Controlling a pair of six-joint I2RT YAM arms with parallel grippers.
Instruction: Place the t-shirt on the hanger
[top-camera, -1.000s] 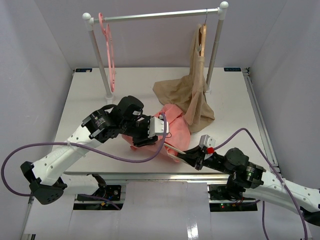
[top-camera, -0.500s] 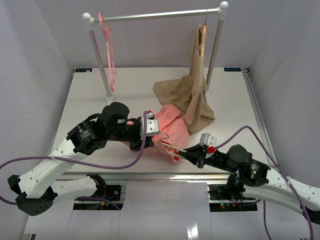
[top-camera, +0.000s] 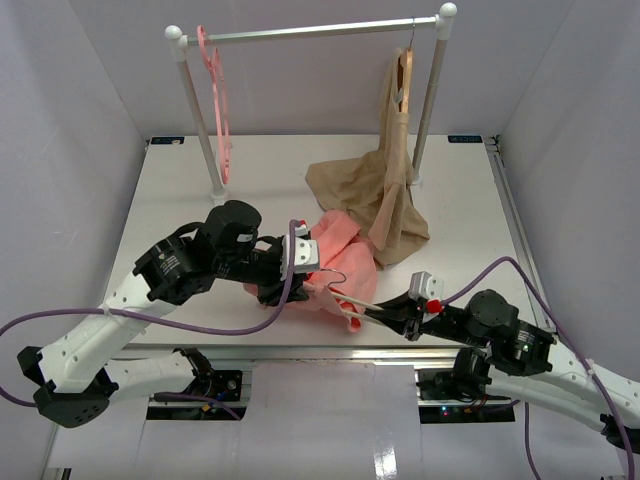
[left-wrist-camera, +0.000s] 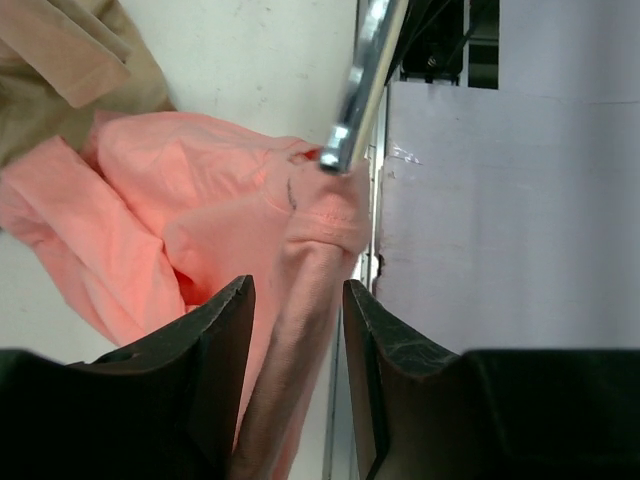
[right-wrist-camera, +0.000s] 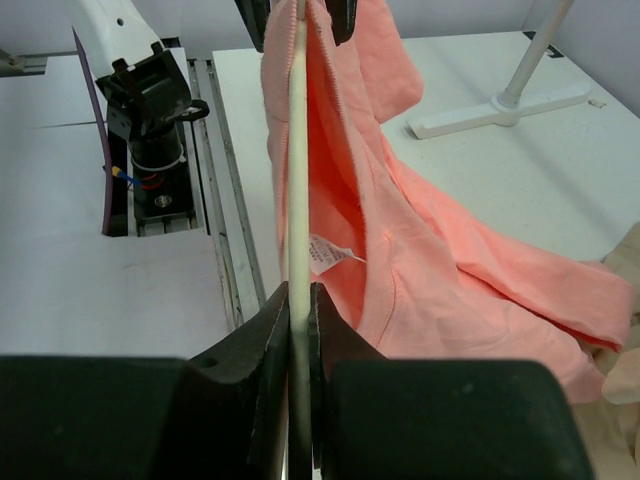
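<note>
The salmon-pink t-shirt (top-camera: 345, 250) lies bunched near the table's front edge, next to the beige garment. My left gripper (top-camera: 310, 292) holds a rolled fold of it near the collar, and that fold (left-wrist-camera: 300, 330) runs between the half-closed fingers in the left wrist view. My right gripper (top-camera: 392, 312) is shut on the thin cream-white hanger (top-camera: 372, 303). In the right wrist view the hanger rod (right-wrist-camera: 297, 150) runs straight up from the jaws into the t-shirt's (right-wrist-camera: 450, 260) opening, where the left fingers straddle it. A blurred silver metal piece (left-wrist-camera: 362, 95) shows by the collar.
A clothes rail (top-camera: 310, 30) stands at the back with a pink hanger (top-camera: 218, 100) on its left. A beige garment (top-camera: 380, 190) hangs from a wooden hanger on its right and pools on the table. The table's front edge (top-camera: 230, 345) is just below both grippers.
The left arm has risen slightly with the shirt fold. The right gripper has raised the hanger slightly.
</note>
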